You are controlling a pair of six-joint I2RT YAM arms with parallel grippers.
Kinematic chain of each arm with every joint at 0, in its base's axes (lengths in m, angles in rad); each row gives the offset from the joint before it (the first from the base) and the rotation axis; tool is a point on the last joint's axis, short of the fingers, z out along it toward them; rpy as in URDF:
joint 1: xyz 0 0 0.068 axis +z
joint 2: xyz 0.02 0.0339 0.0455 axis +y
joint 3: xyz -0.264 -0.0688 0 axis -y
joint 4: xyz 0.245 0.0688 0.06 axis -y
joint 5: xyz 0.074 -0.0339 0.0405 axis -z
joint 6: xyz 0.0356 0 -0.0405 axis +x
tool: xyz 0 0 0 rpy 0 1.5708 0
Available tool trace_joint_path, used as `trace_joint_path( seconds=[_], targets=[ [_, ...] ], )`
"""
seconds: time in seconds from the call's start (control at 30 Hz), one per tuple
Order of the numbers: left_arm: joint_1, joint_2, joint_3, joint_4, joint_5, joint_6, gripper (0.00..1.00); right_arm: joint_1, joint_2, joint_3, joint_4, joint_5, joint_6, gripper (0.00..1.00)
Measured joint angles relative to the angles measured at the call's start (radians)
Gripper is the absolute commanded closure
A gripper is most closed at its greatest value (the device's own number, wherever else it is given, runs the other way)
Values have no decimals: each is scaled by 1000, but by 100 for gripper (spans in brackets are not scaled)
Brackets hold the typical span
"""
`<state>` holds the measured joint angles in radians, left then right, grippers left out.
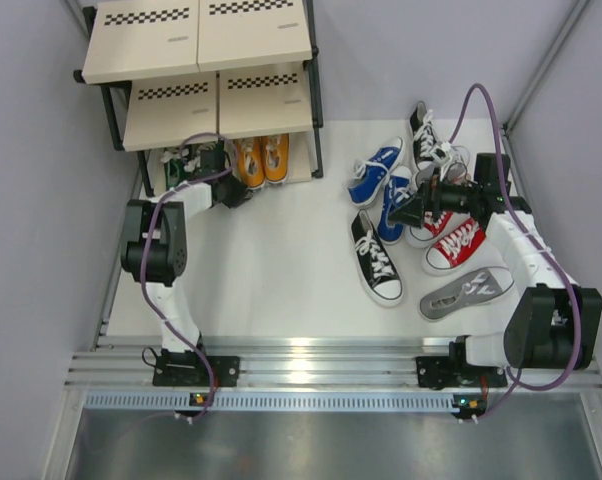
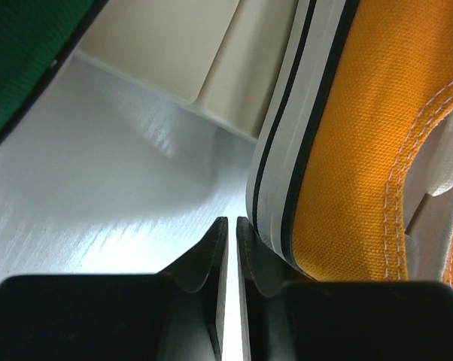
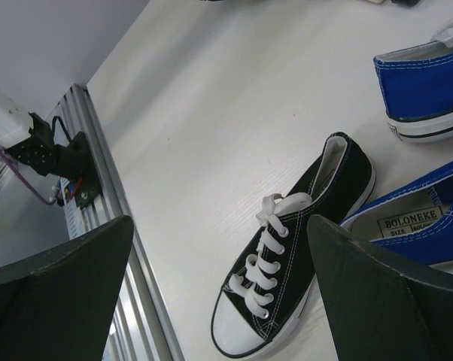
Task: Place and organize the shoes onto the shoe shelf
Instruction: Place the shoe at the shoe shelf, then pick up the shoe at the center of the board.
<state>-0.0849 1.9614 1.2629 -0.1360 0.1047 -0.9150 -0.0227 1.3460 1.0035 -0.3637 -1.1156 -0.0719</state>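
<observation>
The left gripper [image 2: 228,222] is sitting nearly clenched, with only a thin slit showing between its fingers and nothing lying in it. Its right finger is meeting the white sole of an orange shoe [image 2: 362,150], or perhaps only sitting just beside it; this close view is not settling which. A green shoe [image 2: 16,53] is showing in the upper left corner, apart from the fingers. In the top view the orange pair [image 1: 261,158] is sitting side by side at the bottom tier of the shelf [image 1: 196,40].

The right gripper [image 3: 220,226] is hanging released, jaws spread wide and holding nothing, over the loose shoes on the bench [image 1: 281,270]. A black shoe [image 3: 302,248] is lying upright on its sole below it, with two blue shoes [image 3: 422,83] just beside. A red shoe [image 1: 453,245] and a grey shoe [image 1: 466,293] are lying nearer the arm's base.
</observation>
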Motion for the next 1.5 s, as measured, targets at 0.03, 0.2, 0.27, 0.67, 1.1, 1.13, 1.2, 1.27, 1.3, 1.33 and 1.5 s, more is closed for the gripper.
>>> trace_joint_path(
  seconds=[0.03, 0.2, 0.27, 0.67, 1.1, 1.13, 1.2, 1.27, 1.3, 1.33, 1.5],
  targets=[
    [0, 6, 5, -1, -2, 0, 85, 0, 0, 0, 0, 0, 0, 1],
    [0, 30, 34, -8, -19, 2, 84, 0, 0, 0, -7, 0, -15, 1],
    [1, 39, 46, -12, -20, 5, 82, 0, 0, 1, -16, 1, -24, 1],
    [9, 44, 58, -25, -14, 24, 71, 0, 0, 19, -61, 14, -63, 1],
    [10, -236, -143, 92, 70, 99, 60, 0, 1, 79, -253, 61, -266, 1],
    [10, -274, -169, 95, 77, 113, 59, 2, 2, 91, -284, 71, -301, 1],
    [10, -352, -220, 94, 83, 147, 58, 18, 8, 125, -354, 96, -374, 0],
    [10, -438, -268, 83, 85, 183, 48, 44, 17, 151, -405, 129, -422, 1],
    [9, -481, -288, 72, 85, 196, 45, 57, 23, 159, -419, 144, -435, 1],
    [7, -534, -307, 61, 83, 213, 45, 71, 26, 164, -430, 162, -445, 1],
    [3, -841, -393, -6, 81, 270, 21, 113, 62, 167, -455, 289, -459, 1]
  ],
)
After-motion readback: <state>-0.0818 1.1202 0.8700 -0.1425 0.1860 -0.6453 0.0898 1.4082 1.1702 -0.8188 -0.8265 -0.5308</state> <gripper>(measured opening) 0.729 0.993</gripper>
